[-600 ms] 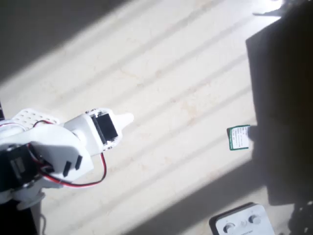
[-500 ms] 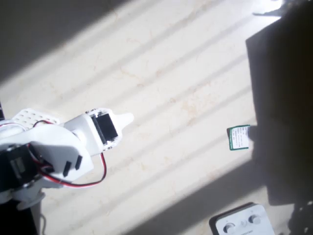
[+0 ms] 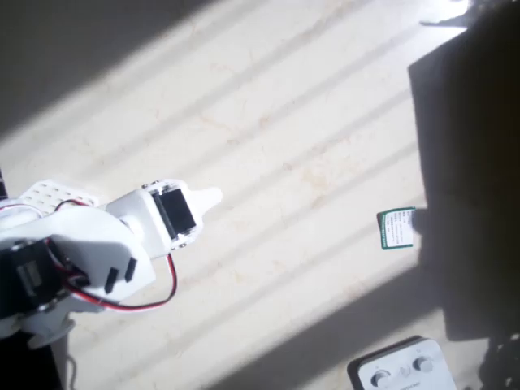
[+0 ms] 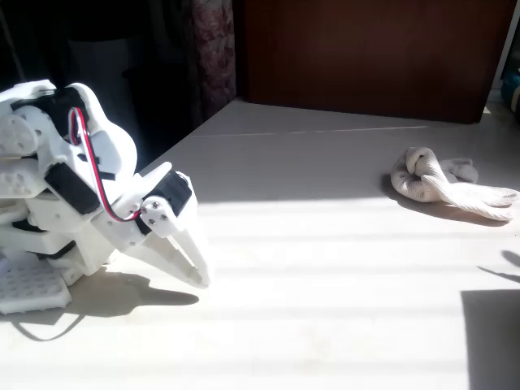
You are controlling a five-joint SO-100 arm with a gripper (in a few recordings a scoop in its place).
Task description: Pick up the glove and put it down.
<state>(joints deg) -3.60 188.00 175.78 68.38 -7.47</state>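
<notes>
The glove [image 4: 443, 183] lies crumpled on the pale table at the far right in the fixed view, cream-beige with thick fingers, half in sunlight. My white gripper [image 4: 200, 276] rests folded at the left, its tip pointing down to the table, well away from the glove. The jaws look pressed together with nothing between them. In the overhead view the gripper [image 3: 211, 197] pokes out from the arm at the lower left.
A small green-and-white card [image 3: 396, 229] lies at the right by a dark shadowed area. A white box with round knobs [image 3: 402, 370] sits at the bottom right. A dark wooden panel [image 4: 366, 49] stands behind the table.
</notes>
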